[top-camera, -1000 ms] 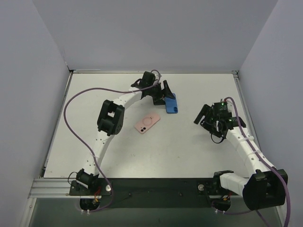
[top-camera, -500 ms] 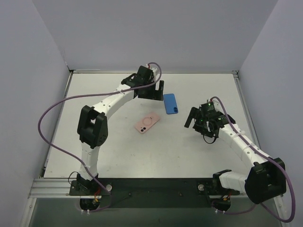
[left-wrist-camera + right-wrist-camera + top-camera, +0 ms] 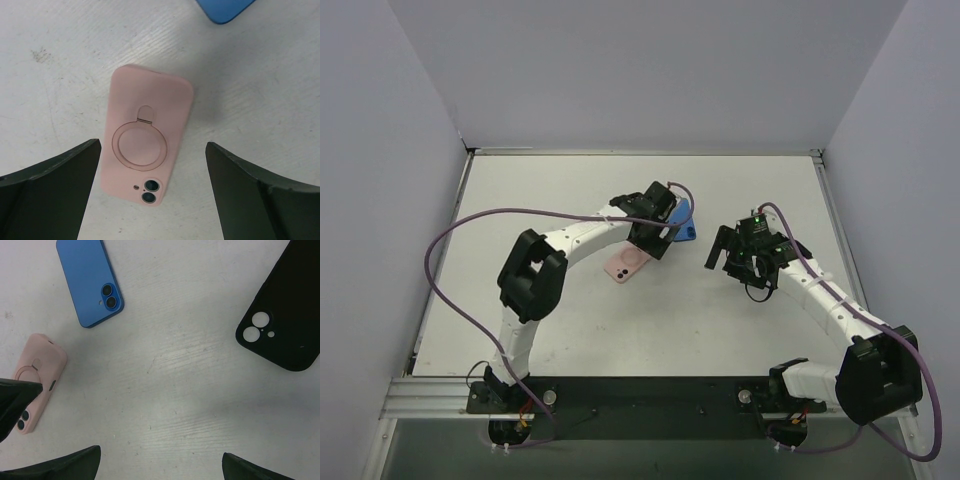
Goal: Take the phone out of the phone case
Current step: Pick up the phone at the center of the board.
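Note:
A pink phone case (image 3: 147,135) with a ring stand lies back up on the white table, with the phone's two camera lenses showing in its cutout. It also shows in the top view (image 3: 626,265) and the right wrist view (image 3: 37,377). My left gripper (image 3: 152,150) is open and empty, hovering right above it with a finger on each side, and it also shows in the top view (image 3: 655,238). My right gripper (image 3: 160,455) is open and empty over bare table to the right of the case, and it also shows in the top view (image 3: 720,252).
A bare blue phone (image 3: 90,282) lies back up just beyond the pink case, partly hidden under my left wrist in the top view (image 3: 686,222). An empty black case (image 3: 282,325) lies to the right of it. Grey walls stand around the table.
My left gripper has swung from the far side near the blue phone towards me and now hangs over the pink case. My right gripper has drifted a little to the left.

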